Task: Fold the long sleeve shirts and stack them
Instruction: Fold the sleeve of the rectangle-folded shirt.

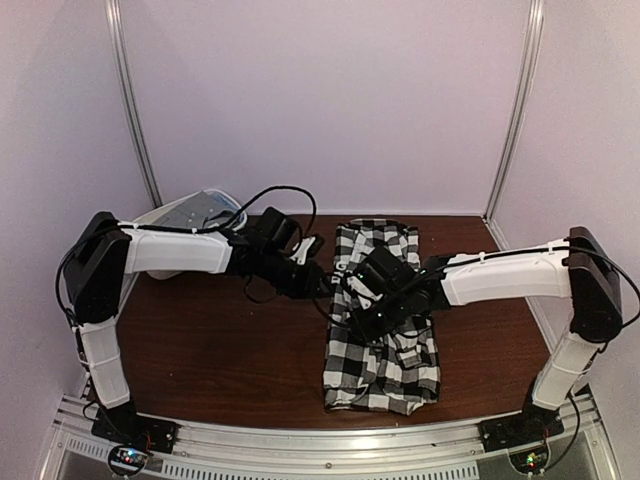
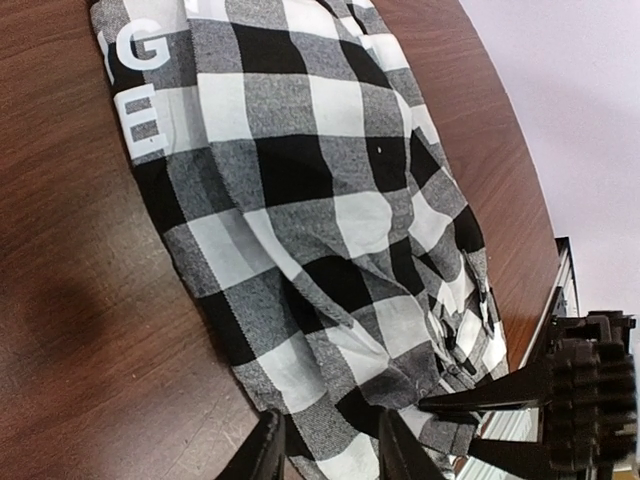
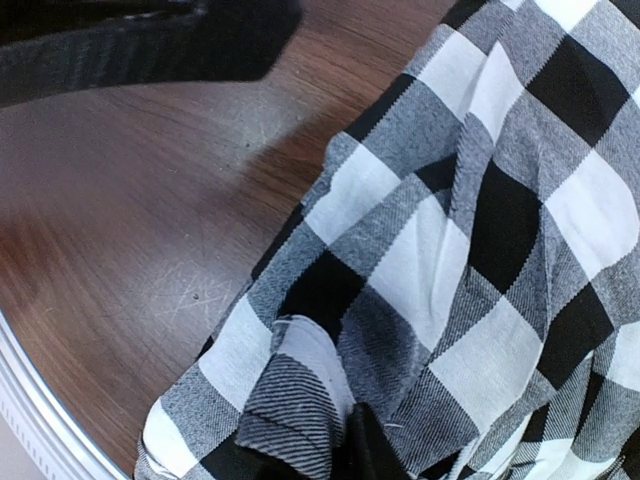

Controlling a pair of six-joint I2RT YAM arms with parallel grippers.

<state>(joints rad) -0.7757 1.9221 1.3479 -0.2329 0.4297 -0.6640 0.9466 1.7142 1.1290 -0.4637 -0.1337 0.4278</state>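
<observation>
shirt (image 1: 385,350): black, white, grey check | table (image 1: 220,345): dark brown woodgrain | tub (image 1: 185,212): white

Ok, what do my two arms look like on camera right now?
Both match: the left arm and right arm have white shells on the long links, bulky black joint housings, black wrists and black jaws. A loose black cable loops out from the left arm's wrist.

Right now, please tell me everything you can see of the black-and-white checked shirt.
The checked shirt is soft woven cloth in black, white and grey squares, with white letters near one end. It lies rumpled and partly folded on the brown table. The left claw is beside one long edge; the right arm reaches over its middle.
</observation>
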